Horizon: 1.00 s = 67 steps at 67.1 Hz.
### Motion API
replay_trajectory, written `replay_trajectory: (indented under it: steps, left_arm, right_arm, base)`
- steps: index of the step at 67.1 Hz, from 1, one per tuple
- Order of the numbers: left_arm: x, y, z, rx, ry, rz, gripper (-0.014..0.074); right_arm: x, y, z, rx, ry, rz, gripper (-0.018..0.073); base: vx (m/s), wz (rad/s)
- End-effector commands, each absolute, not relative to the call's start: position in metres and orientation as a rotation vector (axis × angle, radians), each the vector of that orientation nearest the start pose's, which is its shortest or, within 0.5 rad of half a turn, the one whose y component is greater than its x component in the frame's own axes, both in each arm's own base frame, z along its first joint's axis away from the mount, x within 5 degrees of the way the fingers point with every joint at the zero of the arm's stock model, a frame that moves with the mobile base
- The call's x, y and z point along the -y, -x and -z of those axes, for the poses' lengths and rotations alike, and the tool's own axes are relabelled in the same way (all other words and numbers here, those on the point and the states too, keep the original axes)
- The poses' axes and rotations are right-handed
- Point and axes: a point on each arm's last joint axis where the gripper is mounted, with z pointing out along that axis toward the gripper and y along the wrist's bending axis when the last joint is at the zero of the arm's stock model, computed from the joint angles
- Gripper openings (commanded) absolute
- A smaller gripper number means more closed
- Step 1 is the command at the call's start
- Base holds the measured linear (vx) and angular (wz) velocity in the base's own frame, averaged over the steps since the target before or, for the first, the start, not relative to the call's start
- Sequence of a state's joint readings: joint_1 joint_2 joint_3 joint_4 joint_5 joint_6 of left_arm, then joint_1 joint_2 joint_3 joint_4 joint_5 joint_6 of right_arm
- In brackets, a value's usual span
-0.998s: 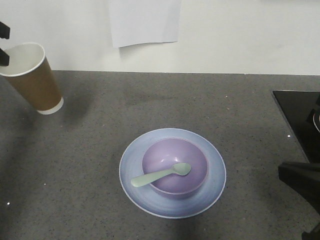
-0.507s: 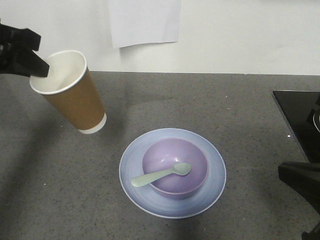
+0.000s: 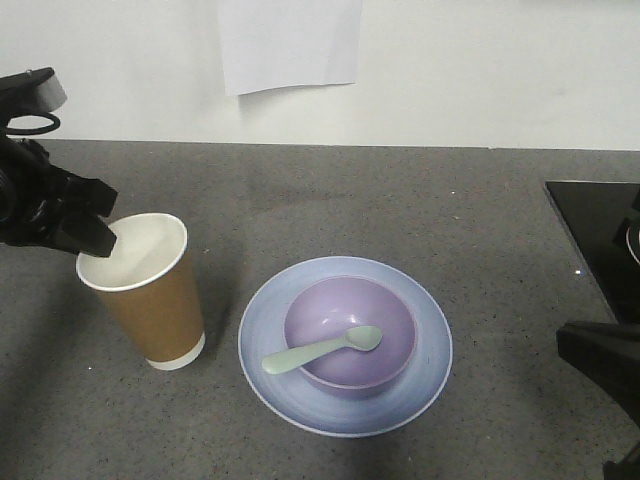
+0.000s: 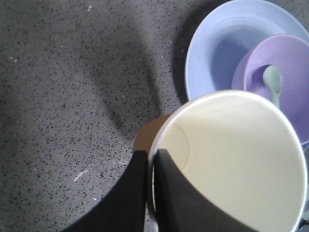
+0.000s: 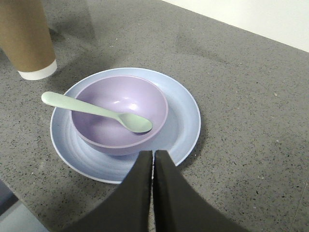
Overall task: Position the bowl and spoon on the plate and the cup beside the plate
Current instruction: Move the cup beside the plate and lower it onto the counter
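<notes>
The brown paper cup [image 3: 148, 295] hangs slightly tilted just left of the light blue plate [image 3: 432, 345], its base still above the countertop. My left gripper [image 3: 100, 238] is shut on the cup's rim, one finger inside and one outside; the left wrist view shows this pinch [image 4: 150, 157] on the cup [image 4: 231, 164]. The lavender bowl [image 3: 340, 305] sits in the middle of the plate. In the bowl lies the mint spoon [image 3: 320, 350], its handle sticking out over the left rim. My right gripper [image 5: 153, 153] is shut and empty, hovering near the plate's [image 5: 186, 116] edge.
A black panel [image 3: 598, 235] lies on the grey speckled counter at the right edge. Part of my right arm [image 3: 600, 365] fills the lower right corner. A white sheet [image 3: 288, 40] hangs on the back wall.
My left gripper has carried the cup from the far upper left, tilted, down and right to beside the plate, where it is still held in the air, slightly tilted. Bowl, spoon, plate and right arm have not moved.
</notes>
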State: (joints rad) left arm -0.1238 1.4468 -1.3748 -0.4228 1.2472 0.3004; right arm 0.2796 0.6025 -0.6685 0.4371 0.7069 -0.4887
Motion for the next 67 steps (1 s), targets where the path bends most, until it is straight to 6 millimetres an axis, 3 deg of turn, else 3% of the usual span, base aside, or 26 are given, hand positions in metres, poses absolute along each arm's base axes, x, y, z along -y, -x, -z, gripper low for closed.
replay_trajectory:
  steps: [1, 32, 67]
  left_arm:
    - [0.073, -0.277, -0.366, -2.600, -0.463, 0.567, -0.0007]
    - [0.081, -0.300, -0.346, -2.604, -0.431, 0.601, -0.0007]
    - [0.090, -0.308, -0.334, -2.626, -0.461, 0.599, -0.0007]
  right_arm:
    - [-0.054, -0.101, -0.346, -1.909, 0.564, -0.368, -0.0004]
    - [-0.054, -0.101, -0.345, -1.915, 0.569, -0.369, -0.0004]
    - [-0.054, -0.101, -0.345, -1.915, 0.569, -0.369, -0.0004]
  base:
    - [0.00, 0.00]
    - [0.00, 0.00]
    - [0.00, 0.00]
